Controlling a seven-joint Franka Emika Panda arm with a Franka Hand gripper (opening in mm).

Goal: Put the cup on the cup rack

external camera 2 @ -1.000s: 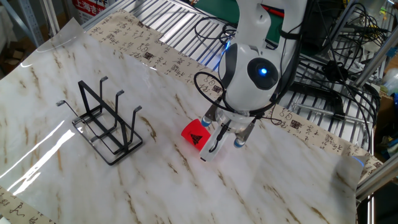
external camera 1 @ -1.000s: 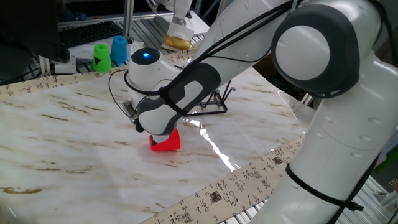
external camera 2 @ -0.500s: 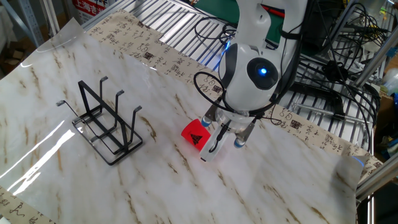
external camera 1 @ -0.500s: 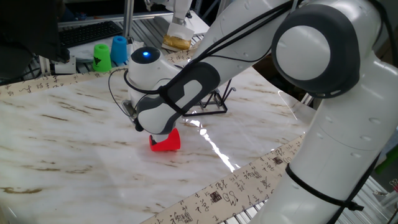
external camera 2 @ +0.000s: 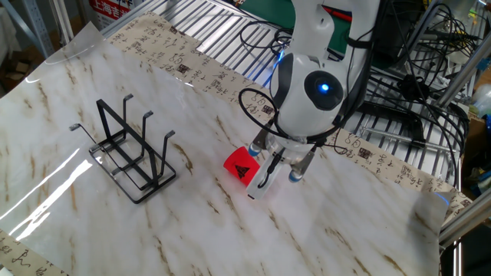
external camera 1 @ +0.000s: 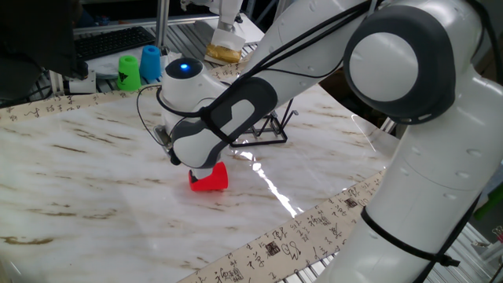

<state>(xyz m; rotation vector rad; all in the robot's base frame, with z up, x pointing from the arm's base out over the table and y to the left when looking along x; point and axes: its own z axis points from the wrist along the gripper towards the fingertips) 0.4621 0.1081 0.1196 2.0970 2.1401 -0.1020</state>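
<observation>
The red cup (external camera 2: 239,165) lies on its side on the marble table, its base with a dark mark facing the other fixed view. My gripper (external camera 2: 276,178) is down at table level right at its end. Its jaws stand apart, and the gripper's white body is over the cup's right end. The cup's end is between the fingers. In one fixed view the cup (external camera 1: 209,180) peeks out under the wrist, which hides the fingers. The black wire cup rack (external camera 2: 130,153) stands upright to the left with bare prongs, partly hidden behind the arm as the rack (external camera 1: 271,130) in one fixed view.
A green cup (external camera 1: 129,71) and a blue cup (external camera 1: 150,63) stand at the table's far edge. Patterned paper strips border the marble top. Metal grating and cables lie beyond the table (external camera 2: 69,92).
</observation>
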